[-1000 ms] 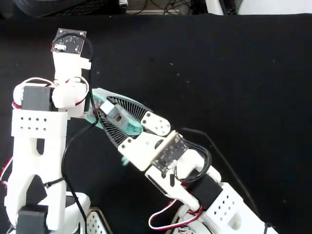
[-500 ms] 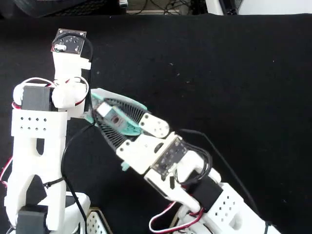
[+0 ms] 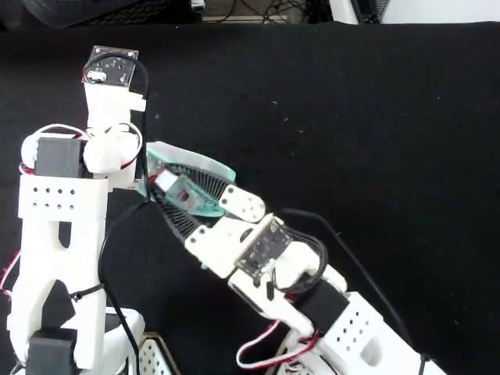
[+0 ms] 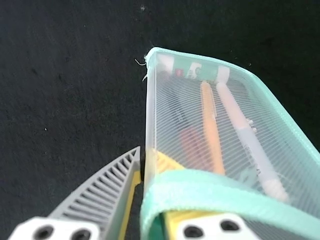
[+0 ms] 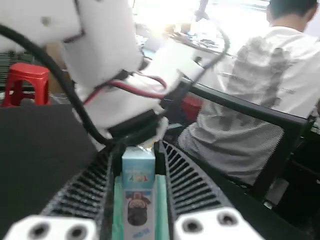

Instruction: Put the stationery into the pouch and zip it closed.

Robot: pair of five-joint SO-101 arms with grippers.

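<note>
A clear mesh pouch (image 4: 210, 130) with mint trim holds an orange pen (image 4: 211, 125), a white pen (image 4: 245, 140) and a dark pen. My left gripper (image 4: 150, 175) is shut on the pouch's trimmed edge. In the high view the pouch (image 3: 209, 168) lies between the two arms, with the left gripper (image 3: 145, 178) at its left end. My right gripper (image 3: 178, 191) is over the pouch's mouth, shut on a small light-blue eraser (image 5: 138, 185) that stands upright between the ribbed black fingers (image 5: 187, 190). The eraser (image 3: 175, 187) sits close to the left arm's wrist.
The black tablecloth (image 3: 375, 141) stretches open to the right and behind the pouch. The left arm's white body (image 3: 58, 234) stands along the left side. The right arm's body (image 3: 312, 297) crosses the front of the table.
My right gripper has carried the eraser a little to the left, closer to the left gripper and the pouch's mouth. The left arm has stayed put.
</note>
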